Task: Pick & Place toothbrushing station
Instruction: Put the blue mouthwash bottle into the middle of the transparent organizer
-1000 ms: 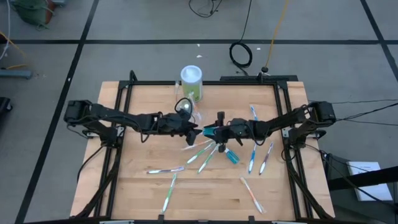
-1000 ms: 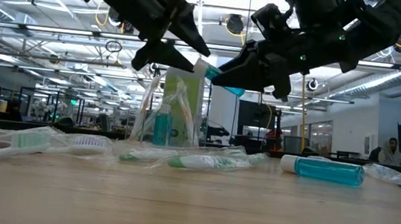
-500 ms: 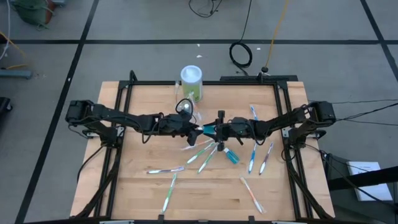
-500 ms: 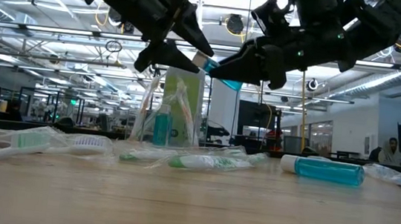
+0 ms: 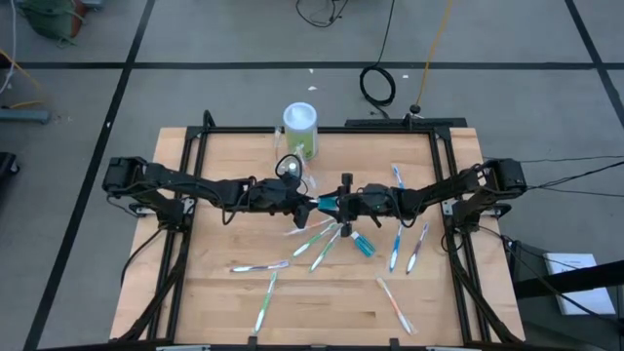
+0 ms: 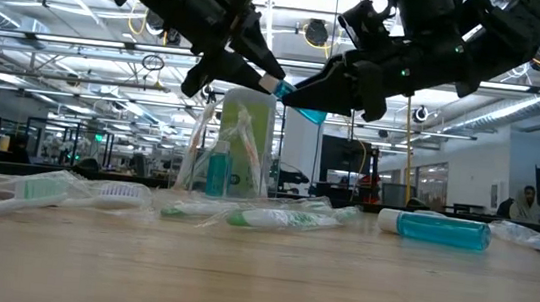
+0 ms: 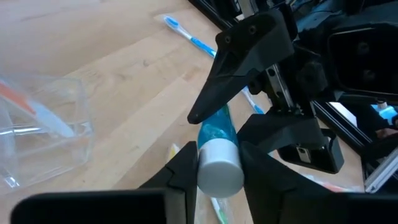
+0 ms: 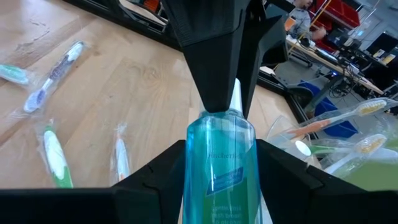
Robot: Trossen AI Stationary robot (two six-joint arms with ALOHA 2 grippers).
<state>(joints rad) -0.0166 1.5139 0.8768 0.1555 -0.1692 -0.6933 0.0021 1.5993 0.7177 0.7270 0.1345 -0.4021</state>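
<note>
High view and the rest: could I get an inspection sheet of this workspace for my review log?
Surface: wooden table, set in a black frame.
Job's things: clear holder upright on the table with toothbrushes standing in it, beside the green canister.
Clutter: wrapped toothbrushes scattered flat; a second bottle lying on its side.
Grippers: left gripper closed on the white cap of the blue bottle; right gripper closed on its body, the bottle held in the air between them.
Cables: coiled black cable and yellow cable on the floor behind the table.
Surroundings: grey floor; open lab hall, a person far off.
</note>
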